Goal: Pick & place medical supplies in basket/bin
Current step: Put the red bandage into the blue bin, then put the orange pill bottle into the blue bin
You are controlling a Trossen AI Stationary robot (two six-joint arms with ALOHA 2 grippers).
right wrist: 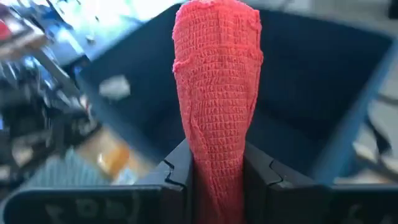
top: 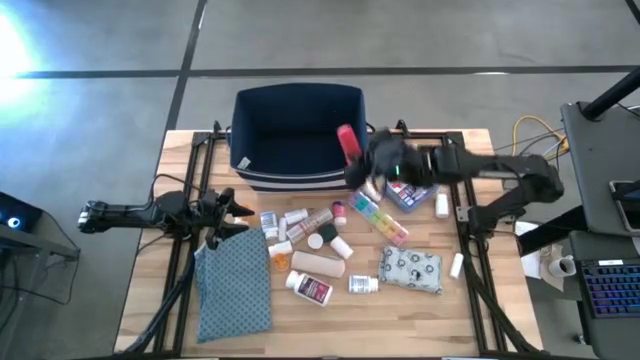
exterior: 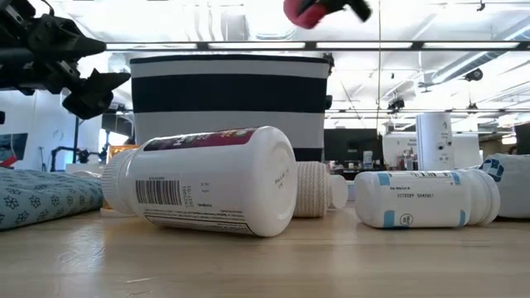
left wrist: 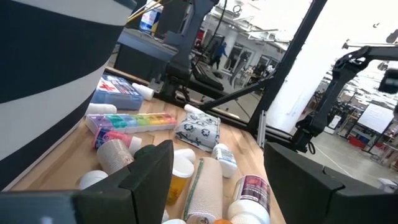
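A red mesh-wrapped roll [top: 348, 142] [exterior: 310, 12] hangs in the air over the near right part of the dark navy bin [top: 295, 95] [exterior: 228, 91], with my right gripper [right wrist: 217, 171] shut on it. The bin stands at the table's far edge, and a small pale item lies inside it. More medical supplies lie on the table in front of the bin: white pill bottles [top: 310, 288], a rainbow pill organizer [top: 382, 218], a tan bandage roll [top: 318, 264], a blue-white box [top: 410, 195] and a grey patterned pouch [top: 412, 270]. My left gripper [top: 235, 212] [left wrist: 217, 180] waits open at the table's left. My right gripper pinches the red roll near one end [right wrist: 217, 155] between its two fingers [right wrist: 177, 168], one on each side. Most of the roll sticks out forward past the fingertips, along the fingers. The roll is lifted clear, above the bin's opening [right wrist: 323, 93].
A flat teal dotted cloth [top: 235, 285] lies at the near left. In the low view a large white bottle [exterior: 215, 182] and a smaller white-capped one [exterior: 422, 199] lie on their sides close to the near edge. Black frame rails run along both table sides.
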